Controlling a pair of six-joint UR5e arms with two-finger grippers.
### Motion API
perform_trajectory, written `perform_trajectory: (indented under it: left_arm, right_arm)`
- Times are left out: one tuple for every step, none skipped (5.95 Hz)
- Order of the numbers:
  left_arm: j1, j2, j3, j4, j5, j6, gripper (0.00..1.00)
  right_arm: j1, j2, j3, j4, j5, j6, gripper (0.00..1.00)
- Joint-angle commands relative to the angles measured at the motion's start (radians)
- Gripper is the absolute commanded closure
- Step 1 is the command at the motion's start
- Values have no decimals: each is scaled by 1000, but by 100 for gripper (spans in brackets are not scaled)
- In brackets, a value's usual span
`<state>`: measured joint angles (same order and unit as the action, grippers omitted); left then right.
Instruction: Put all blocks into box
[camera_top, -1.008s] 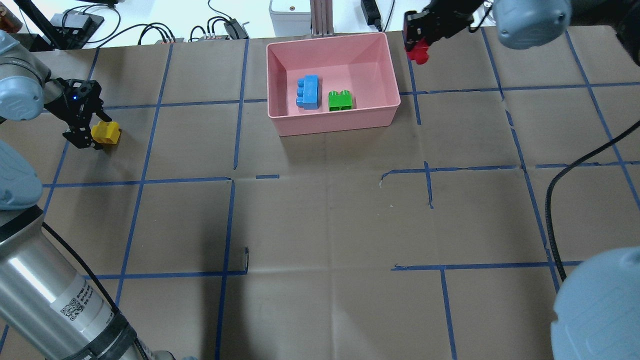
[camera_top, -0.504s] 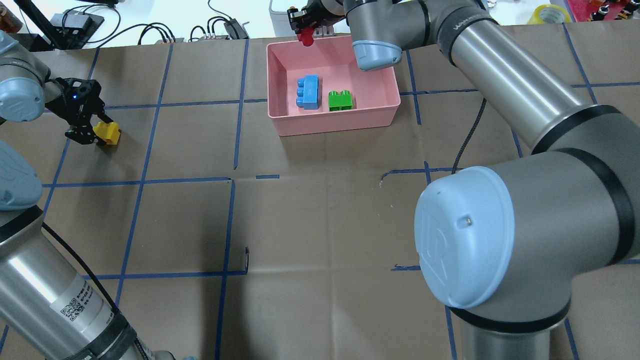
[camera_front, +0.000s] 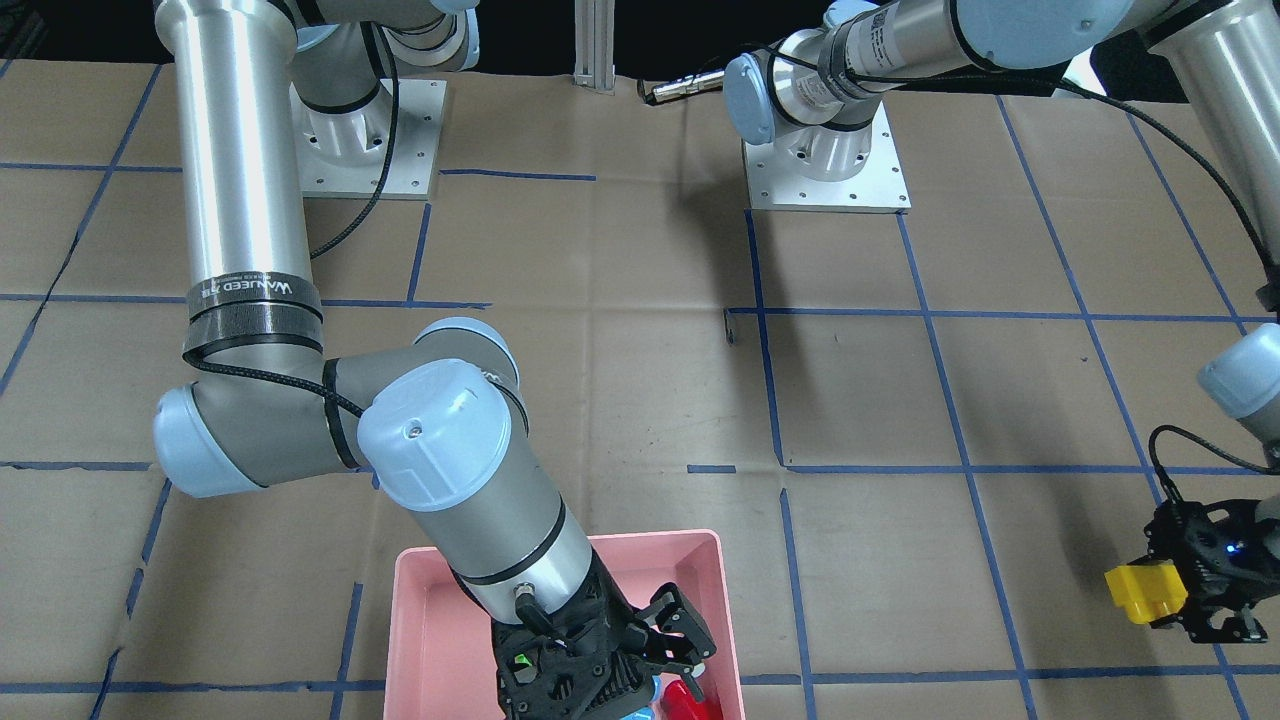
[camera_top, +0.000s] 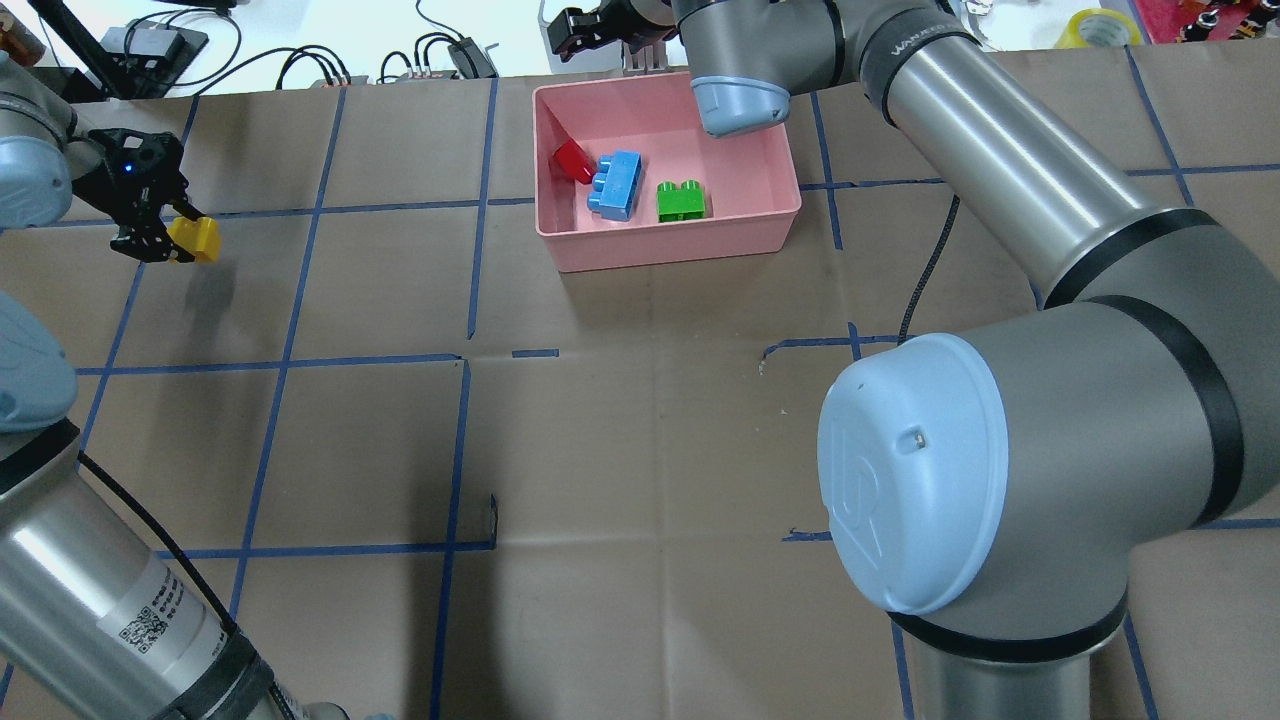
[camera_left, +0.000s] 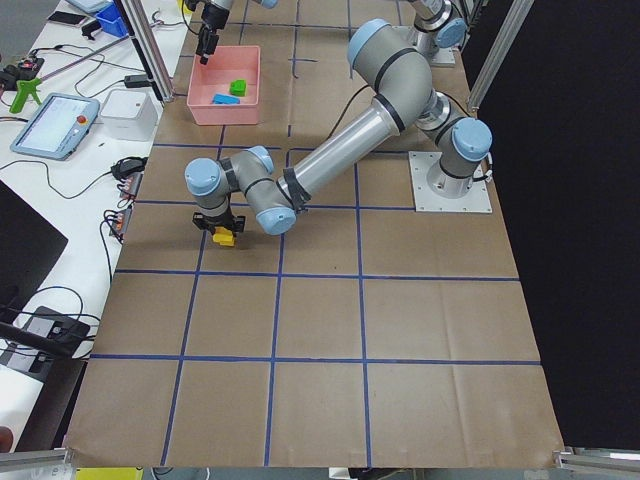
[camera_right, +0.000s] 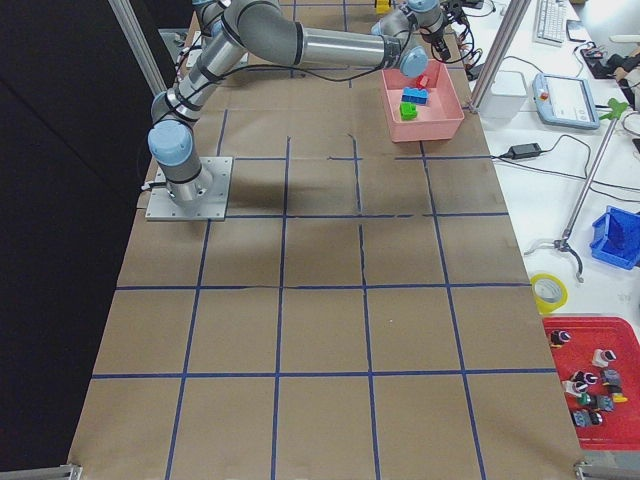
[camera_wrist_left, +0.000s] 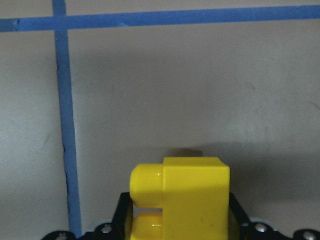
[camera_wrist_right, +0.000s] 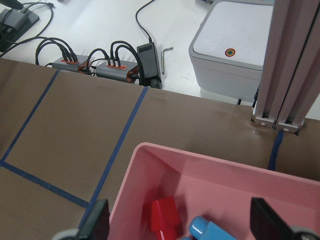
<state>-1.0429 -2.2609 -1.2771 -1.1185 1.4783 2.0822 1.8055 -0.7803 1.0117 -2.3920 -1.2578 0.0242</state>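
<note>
1. Right gripper (camera_wrist_right: 180, 221) is hanging wide open over the far corner of the pink box (camera_top: 668, 251), gripping nothing.
2. Red block (camera_top: 572, 162) is lying tilted inside, just beside the blue block (camera_top: 618, 185); green block (camera_top: 681, 200) is sitting nearby.
3. Left gripper (camera_top: 170, 238) is clamping the yellow block (camera_top: 195, 240), well apart from the box.

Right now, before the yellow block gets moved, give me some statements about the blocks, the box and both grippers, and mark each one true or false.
1. The red block lies inside the box, beside the blue block. True.
2. The right gripper is shut on the red block. False: it is open and empty, above the box's far rim.
3. The yellow block lies in the box. False: the left gripper holds it, well away from the box.
4. The green block is in the box. True.
</note>
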Motion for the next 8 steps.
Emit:
perform_trajectory:
  left_arm:
    - [-22, 125, 4, -12, -4, -235, 96]
    - [-75, 167, 7, -30, -4, -462, 97]
    - [-142, 193, 21, -37, 2, -733, 97]
    - [-198, 202, 48, -90, 4, -965, 97]
    - [-276, 205, 114, -186, 11, -1187, 97]
    - [-352, 190, 196, -284, 20, -1454, 97]
    - [-446, 170, 265, -358, 17, -1728, 97]
    - [-520, 144, 284, -374, 8, -1977, 97]
  right_arm:
    - [-53, -107, 18, 238, -33, -60, 0]
    - [-119, -208, 16, 478, -52, -178, 0]
    - [-165, -309, 24, 708, -60, -191, 0]
    - [-173, -391, 28, 855, -166, -191, 0]
    - [-167, -461, 57, 942, -272, -187, 0]
    - [-166, -529, 147, 999, -290, -172, 0]
    - [-166, -641, 274, 987, -284, -162, 0]
    - [-169, -719, 360, 990, -284, -162, 0]
